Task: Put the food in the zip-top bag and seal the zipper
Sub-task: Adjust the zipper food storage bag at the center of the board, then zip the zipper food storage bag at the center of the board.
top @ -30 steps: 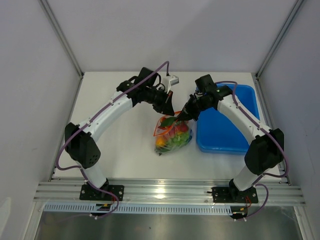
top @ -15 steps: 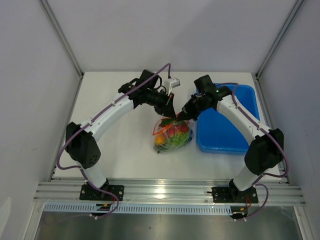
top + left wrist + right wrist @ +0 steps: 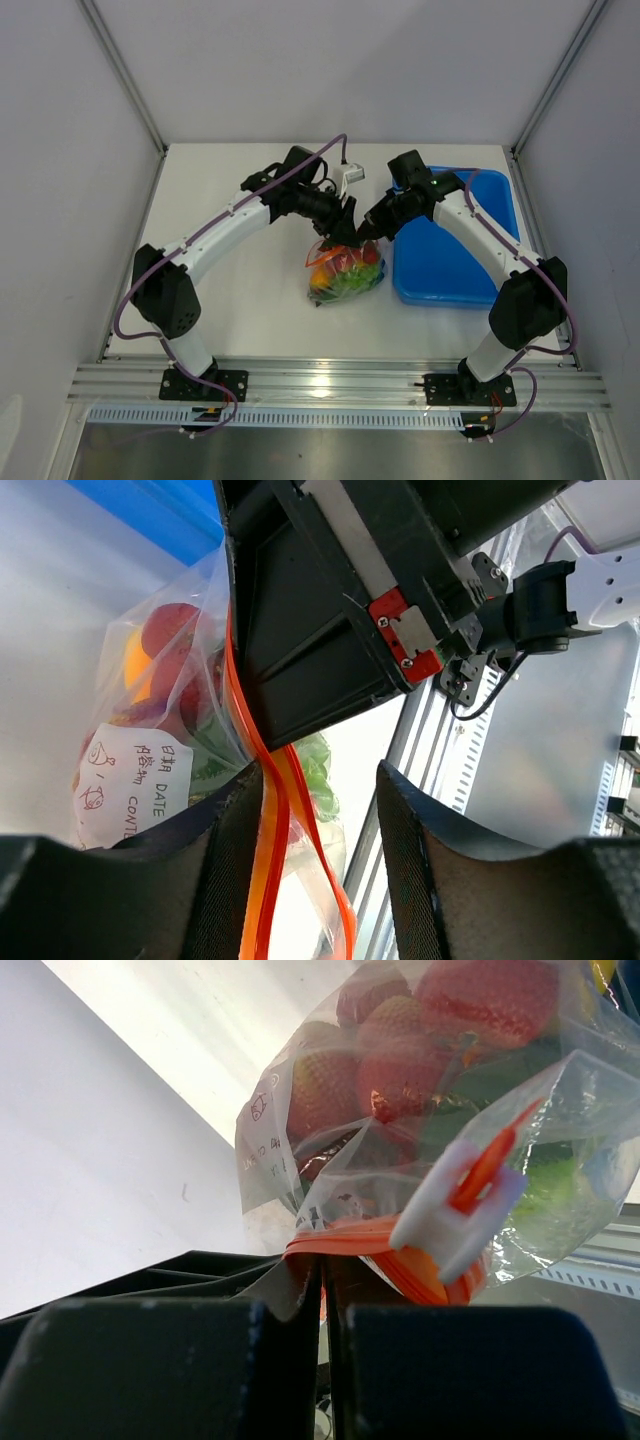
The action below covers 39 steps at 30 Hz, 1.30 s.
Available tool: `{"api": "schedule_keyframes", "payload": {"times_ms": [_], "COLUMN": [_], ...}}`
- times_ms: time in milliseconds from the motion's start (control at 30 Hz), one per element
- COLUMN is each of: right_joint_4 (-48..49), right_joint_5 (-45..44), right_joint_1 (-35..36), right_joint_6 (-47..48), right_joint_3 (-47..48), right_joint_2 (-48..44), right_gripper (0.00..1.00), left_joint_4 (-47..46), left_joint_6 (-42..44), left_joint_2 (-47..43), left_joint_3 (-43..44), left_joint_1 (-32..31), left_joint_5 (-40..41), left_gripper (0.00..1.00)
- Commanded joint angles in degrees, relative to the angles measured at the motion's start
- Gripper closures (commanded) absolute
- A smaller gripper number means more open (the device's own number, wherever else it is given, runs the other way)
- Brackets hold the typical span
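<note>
zip-top bag (image 3: 160, 695) | white write-on panel (image 3: 135, 780), just beside one finger of left gripper (image 3: 318, 780) | printed "DATE", "CONT…" beside Chinese characters, remainder cut off

This was a robotics lab test cell. A plain white table (image 3: 250, 320) sat boxed in by blank white panels (image 3: 350, 70) held by bare aluminium posts (image 3: 125, 75). Along its near edge ran an aluminium rail (image 3: 340, 383) with two white-and-black arms bolted to it, the left arm (image 3: 215, 235) and the right arm (image 3: 485, 235). Purple cables (image 3: 115, 318) looped along them, and a slotted cable duct (image 3: 300, 413) lay below. On the table lay props: a zip-top bag (image 3: 350, 287) of toy food (image 3: 345, 262) beside a blue tub (image 3: 470, 270).
</note>
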<state>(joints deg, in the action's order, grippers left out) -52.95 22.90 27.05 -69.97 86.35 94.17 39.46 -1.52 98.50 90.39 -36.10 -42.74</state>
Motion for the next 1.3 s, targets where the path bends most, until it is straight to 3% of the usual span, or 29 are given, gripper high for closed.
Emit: {"api": "schedule_keyframes", "payload": {"times_ms": [0, 200, 433, 700, 867, 967, 1033, 1067, 1200, 1267], "right_joint_4": [1.44, 1.27, 1.36, -2.85, -10.67, -15.51, -14.39, -13.24, -1.24, 4.83], "right_joint_5": [-0.58, 0.39, 1.98, 1.81, -1.00, -5.64, -7.07, -6.38, -4.69, -7.07], "right_joint_1": [0.11, 0.11, 0.11, -1.03, -2.17, -2.53, -2.70, -3.05, -5.34, -5.51], "right_joint_6": [-1.74, -1.66, -0.69, 7.03, 17.48, 28.64, 35.50, 37.35, 42.80, 46.15], "right_joint_3": [1.02, 1.37, 0.75, 4.26, 16.36, 20.96, 17.91, 15.28, -4.11, -8.80], "right_joint_2": [0.40, 0.75, -0.13, -1.18, -0.57, -0.74, -3.11, -4.16, -12.66, -16.02], "right_gripper": [1.00, 1.00, 0.98, 0.64, 0.57, 0.38, 0.06, 0.01, 0.01, 0.01], "left_joint_4": [-0.27, 0.00, 0.88, 1.93, 2.11, 2.37, 2.28, 2.20, 2.64, 2.64], "left_joint_6": [0.73, 0.82, 0.99, 1.43, 1.08, 0.55, 0.29, 0.11, -0.59, -0.85], "left_joint_2": [-2.61, -3.14, -2.09, -1.73, -1.55, -1.90, -2.34, -2.35, -2.52, -2.96], "left_joint_3": [-0.30, -1.00, 0.05, 1.46, 1.81, 2.34, 2.51, 2.69, 3.30, 2.87], "left_joint_1": [-1.34, -1.70, -1.78, -1.61, -1.43, -1.26, -1.08, -0.91, -0.29, -0.12], "left_joint_5": [-1.13, 4.85, 11.45, 14.35, 14.70, 14.35, 13.48, 13.13, 9.61, 7.77], "left_gripper": [0.47, 0.53, 0.99, 0.99, 1.00, 0.99, 0.99, 0.99, 1.00, 0.99]}}
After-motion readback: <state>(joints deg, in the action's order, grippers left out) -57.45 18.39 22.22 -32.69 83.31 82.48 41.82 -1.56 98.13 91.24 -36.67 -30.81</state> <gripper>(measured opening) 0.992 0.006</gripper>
